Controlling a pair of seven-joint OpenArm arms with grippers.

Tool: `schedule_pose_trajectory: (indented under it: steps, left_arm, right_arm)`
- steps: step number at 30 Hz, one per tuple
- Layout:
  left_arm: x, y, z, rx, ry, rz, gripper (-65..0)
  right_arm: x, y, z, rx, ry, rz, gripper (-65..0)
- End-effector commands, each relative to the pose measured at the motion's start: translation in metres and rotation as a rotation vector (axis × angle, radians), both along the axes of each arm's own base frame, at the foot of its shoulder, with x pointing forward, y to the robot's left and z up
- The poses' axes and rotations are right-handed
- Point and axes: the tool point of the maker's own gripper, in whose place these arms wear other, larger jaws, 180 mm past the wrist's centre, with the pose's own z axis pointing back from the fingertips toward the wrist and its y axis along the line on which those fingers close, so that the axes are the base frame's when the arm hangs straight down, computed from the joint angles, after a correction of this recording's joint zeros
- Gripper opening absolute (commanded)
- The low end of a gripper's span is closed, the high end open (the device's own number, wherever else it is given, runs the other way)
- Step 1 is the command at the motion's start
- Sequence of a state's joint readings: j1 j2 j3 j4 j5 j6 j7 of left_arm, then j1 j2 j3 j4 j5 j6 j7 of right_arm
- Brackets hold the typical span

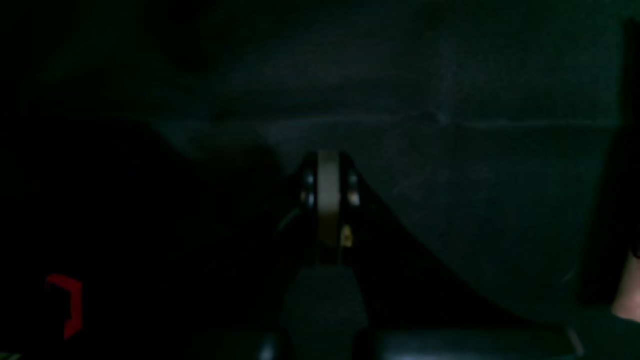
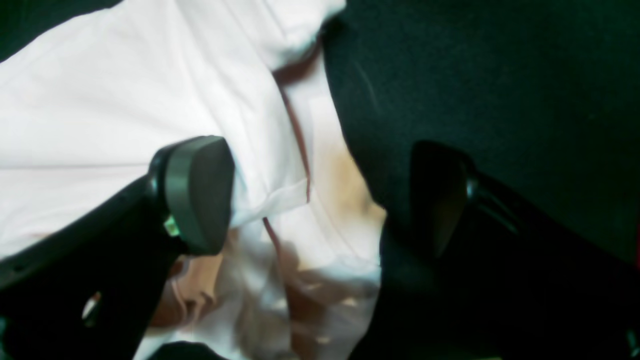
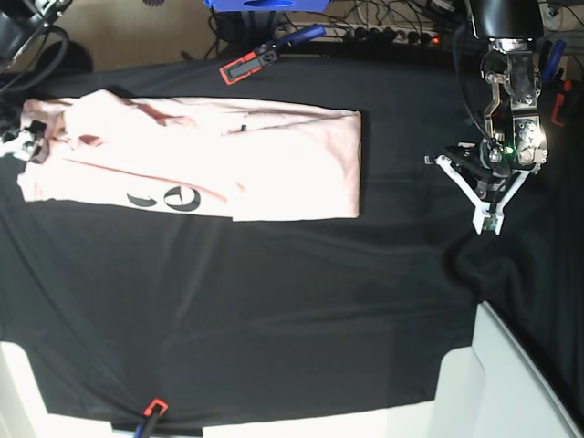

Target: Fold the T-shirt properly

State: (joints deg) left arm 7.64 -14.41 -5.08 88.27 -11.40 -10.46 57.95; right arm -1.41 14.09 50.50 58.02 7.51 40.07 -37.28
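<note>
Left wrist view near black, closed fingers [image 1: 328,200] barely discernible

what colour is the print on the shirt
Black, on the pale pink shirt; only part of the print shows, best in the base view.

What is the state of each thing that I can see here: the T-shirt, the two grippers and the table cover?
T-shirt: folded lengthwise into a long band, flat on the table, some black print showing.
Right gripper: open, astride the shirt's edge at one end, holding nothing.
Left gripper: shut, empty, apart from the shirt.
Black table cover: spread flat, clamped at its edges.
</note>
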Motion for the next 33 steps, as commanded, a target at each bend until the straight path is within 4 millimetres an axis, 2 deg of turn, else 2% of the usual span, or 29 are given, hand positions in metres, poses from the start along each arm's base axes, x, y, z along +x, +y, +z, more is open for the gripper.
schedule_pose_trajectory:
  steps: [1,4,8,13,19,22,27,33]
  left_arm:
    - [0.009,0.006,0.010,0.019,-0.038,0.000,-65.0]
    - [0.009,0.006,0.010,0.019,-0.036,0.000,-65.0]
    - [0.009,0.006,0.010,0.019,-0.036,0.000,-65.0]
    - [0.009,0.006,0.010,0.019,-0.036,0.000,-65.0]
    - [0.010,0.003,0.009,0.011,-0.039,0.001,-65.0]
    - [0.011,0.001,0.009,0.010,-0.039,-0.004,-65.0]
    - [0.011,0.002,0.010,0.011,-0.042,0.000,-65.0]
    - [0.013,0.002,0.011,0.011,-0.045,0.000,-65.0]
  right_arm:
    - [0.004,-0.013,0.007,-0.018,-0.018,-0.011,-14.2]
    - [-0.002,-0.012,-0.001,0.006,0.003,-0.020,-14.2]
    - [-0.001,-0.007,-0.005,0.024,0.007,-0.022,-14.7]
    - [0.000,0.005,-0.010,0.046,0.004,-0.021,-14.8]
    - [0.004,0.036,-0.018,0.091,-0.008,-0.014,-14.9]
    - [0.002,0.038,-0.017,0.091,0.009,-0.005,-15.2]
    - [0.008,0.038,-0.006,0.061,-0.004,0.010,-23.9]
    - [0.002,0.042,-0.008,0.065,0.027,0.020,-34.1]
